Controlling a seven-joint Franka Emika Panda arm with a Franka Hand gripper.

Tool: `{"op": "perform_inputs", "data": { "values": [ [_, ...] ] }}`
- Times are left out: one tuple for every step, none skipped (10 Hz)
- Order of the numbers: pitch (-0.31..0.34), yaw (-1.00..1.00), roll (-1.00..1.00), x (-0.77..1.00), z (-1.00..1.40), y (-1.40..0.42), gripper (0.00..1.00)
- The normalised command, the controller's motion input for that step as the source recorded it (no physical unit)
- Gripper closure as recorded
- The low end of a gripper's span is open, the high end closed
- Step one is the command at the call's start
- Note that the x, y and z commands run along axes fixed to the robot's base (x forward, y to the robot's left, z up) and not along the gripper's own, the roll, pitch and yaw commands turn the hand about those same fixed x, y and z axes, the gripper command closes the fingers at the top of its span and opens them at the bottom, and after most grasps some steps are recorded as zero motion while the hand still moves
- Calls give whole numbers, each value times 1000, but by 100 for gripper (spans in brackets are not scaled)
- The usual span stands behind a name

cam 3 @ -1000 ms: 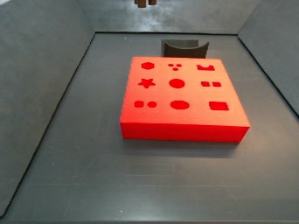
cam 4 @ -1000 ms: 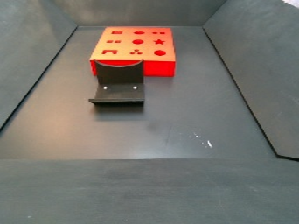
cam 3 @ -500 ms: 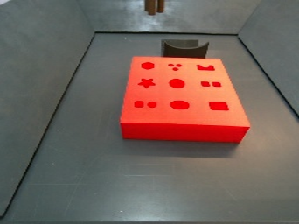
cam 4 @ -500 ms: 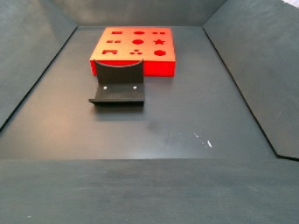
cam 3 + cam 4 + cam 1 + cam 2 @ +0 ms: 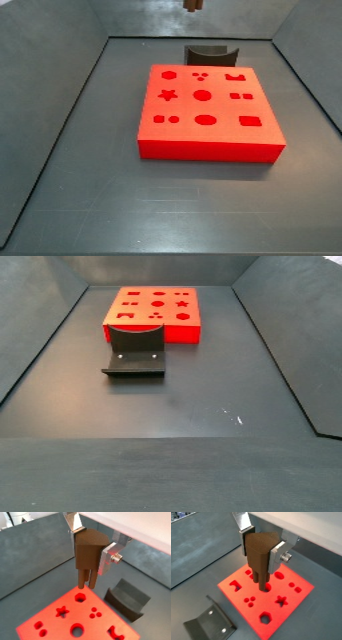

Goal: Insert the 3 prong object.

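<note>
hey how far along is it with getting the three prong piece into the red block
Done: the claw has picked up the 3 prong object and holds it between its silver fingers. In hand: it hangs above the red block, prongs down. Left: lining up with the three-dot hole, which is empty, and pushing it in.

matt brown 3 prong object (image 5: 88, 557); gripper (image 5: 91, 543) silver metal

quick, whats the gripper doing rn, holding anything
Gripper: shut on the 3 prong object, holding it upright in the air above the red block, prongs pointing down.
</note>
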Motion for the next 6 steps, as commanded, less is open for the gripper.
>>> {"op": "perform_inputs", "data": {
  "values": [
    [-126, 357, 90, 386, -629, 34, 100],
    [-153, 437, 0, 311, -723, 149, 100],
    [-76, 500, -39, 280, -566, 211, 100],
    [-43, 337, -110, 77, -506, 200, 100],
    [-19, 234, -93, 29, -474, 86, 100],
    [-16, 146, -20, 0, -411, 23, 100]
  ]
}}
